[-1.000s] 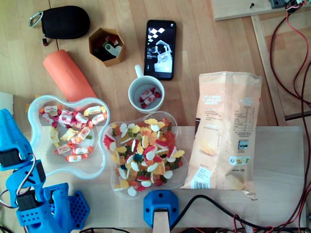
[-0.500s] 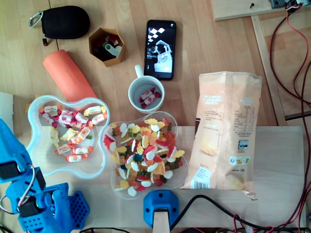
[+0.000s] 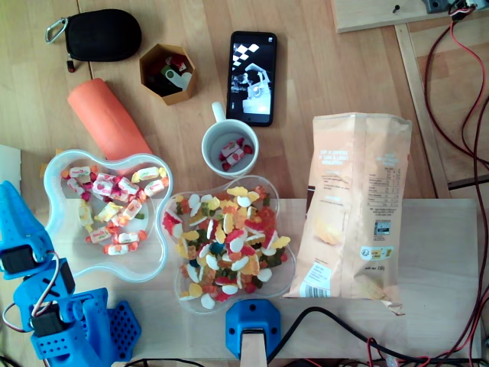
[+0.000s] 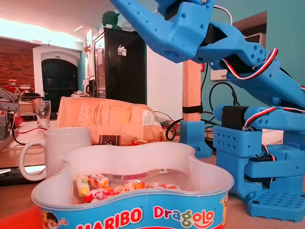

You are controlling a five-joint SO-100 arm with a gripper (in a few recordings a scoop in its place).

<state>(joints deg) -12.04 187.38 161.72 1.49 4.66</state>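
A chip bag (image 3: 353, 206) lies beside the gummy bowl (image 3: 179, 289), with mug (image 3: 206, 145), phone (image 3: 252, 76) and black pouch (image 3: 102, 34) beyond.

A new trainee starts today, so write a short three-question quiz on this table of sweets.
1. True or false: the white ceramic mug holds wrapped sweets.
2. In the overhead view, what lies right of the clear flower-shaped plastic bowl of gummies? A black smartphone; B pale orange crisp bag; C brown hexagonal box.
3. Which brand name is printed on the wall of the white plastic tub in the fixed view?
Key: 1 true; 2 B; 3 Haribo.
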